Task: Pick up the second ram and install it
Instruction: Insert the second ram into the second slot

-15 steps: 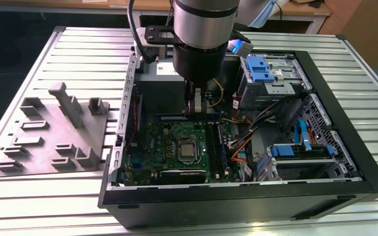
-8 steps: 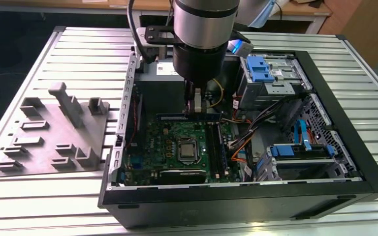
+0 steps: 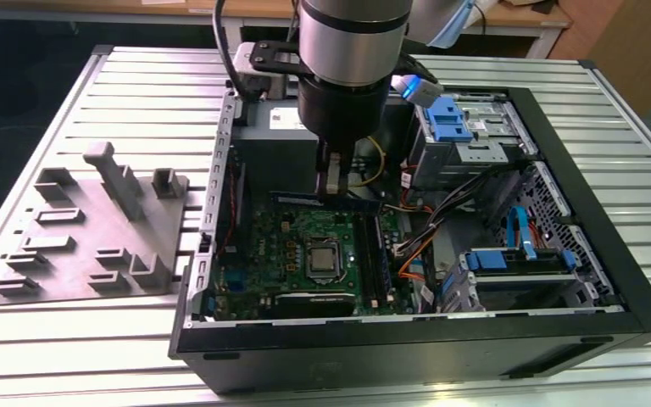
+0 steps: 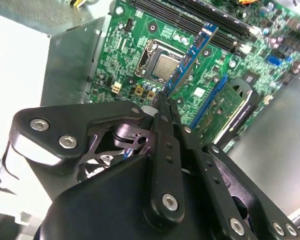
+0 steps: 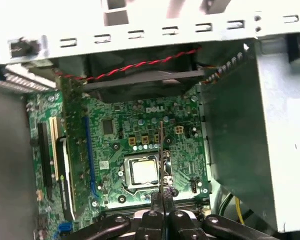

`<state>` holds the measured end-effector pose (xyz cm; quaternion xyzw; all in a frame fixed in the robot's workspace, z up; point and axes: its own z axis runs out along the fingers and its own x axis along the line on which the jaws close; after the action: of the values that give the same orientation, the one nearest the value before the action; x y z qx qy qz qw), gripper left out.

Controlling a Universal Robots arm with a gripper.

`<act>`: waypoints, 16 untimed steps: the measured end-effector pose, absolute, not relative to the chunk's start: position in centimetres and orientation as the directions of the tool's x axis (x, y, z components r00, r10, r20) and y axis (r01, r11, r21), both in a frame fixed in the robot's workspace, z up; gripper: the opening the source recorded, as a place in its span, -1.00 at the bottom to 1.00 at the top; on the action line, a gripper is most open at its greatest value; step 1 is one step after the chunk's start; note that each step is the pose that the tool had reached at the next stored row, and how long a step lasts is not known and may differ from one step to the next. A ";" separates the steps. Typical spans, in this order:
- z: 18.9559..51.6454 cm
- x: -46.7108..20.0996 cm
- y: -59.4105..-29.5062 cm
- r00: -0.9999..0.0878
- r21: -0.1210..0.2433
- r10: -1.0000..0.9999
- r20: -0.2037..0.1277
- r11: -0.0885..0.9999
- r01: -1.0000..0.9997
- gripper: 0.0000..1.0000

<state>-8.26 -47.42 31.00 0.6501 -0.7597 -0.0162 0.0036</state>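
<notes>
Currently you hold: black metal two-finger pincer [image 4: 163, 100], closed on the long, thin, dark blue-green second ram [image 4: 190, 55], lifted clear. Below the pincer: green motherboard [image 4: 125, 60], silver square processor [image 4: 162, 65]. Beyond: black memory slots [image 4: 190, 15]. Pick-up done; seating outstanding.

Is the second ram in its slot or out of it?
Out: the hand grips the second ram in the air above the motherboard.
</notes>
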 end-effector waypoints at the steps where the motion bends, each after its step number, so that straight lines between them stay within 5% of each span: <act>1: 31.0 -8.3 -47.4 -0.173 0.029 -0.985 -0.016 0.172 -0.985 -0.76; 16: 30.7 -8.3 -47.4 -0.432 0.029 -0.902 -0.016 0.431 -0.902 -0.76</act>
<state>-8.25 -47.42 30.67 0.5330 -0.8459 -0.0165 0.0012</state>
